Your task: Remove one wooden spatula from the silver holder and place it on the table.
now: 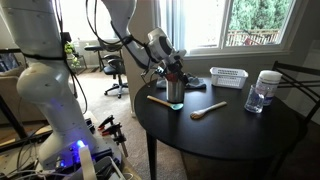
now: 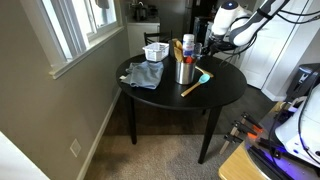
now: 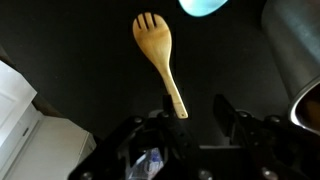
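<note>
The wooden spatula, pale smooth wood with a slim handle flaring to a rounded, notched head, lies flat on the matte black table. It is just below the gripper, with its handle end pointing in between the dark fingers. The jaws stand apart and grip nothing. The dull, cylindrical silver holder stands just beside and beneath the gripper, while the white arm arches over and bends down, wrist tilted toward the tabletop.
</note>
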{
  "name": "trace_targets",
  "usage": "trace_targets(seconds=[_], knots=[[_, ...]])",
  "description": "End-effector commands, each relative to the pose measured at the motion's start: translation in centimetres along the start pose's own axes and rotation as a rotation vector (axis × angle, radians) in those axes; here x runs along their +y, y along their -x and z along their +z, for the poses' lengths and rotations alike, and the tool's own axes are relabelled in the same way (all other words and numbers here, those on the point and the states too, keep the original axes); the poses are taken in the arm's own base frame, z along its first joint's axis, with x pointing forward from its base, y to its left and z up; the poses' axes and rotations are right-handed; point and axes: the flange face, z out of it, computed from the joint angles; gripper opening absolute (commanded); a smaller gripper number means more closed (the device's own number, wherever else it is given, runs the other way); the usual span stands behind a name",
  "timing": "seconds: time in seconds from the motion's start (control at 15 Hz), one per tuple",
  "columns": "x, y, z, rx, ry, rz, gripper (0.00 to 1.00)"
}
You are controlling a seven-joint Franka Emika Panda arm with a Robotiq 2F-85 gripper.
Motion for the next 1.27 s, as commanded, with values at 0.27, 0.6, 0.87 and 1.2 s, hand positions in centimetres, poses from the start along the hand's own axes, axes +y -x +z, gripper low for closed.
trace_targets(seconds=[0.27,0.6,0.87,1.2], knots=[[-0.3,0.4,-0.2,-0.036,-0.087,0.105,0.99],[-1.2,0.7,0.0,-0.08,-0.088,0.147,1.0],[-1.3,0.7,0.0,-0.084,-0.09,0.146,1.0],[-1.3,0.7,0.1,-0.084,-0.09,0.147,1.0]])
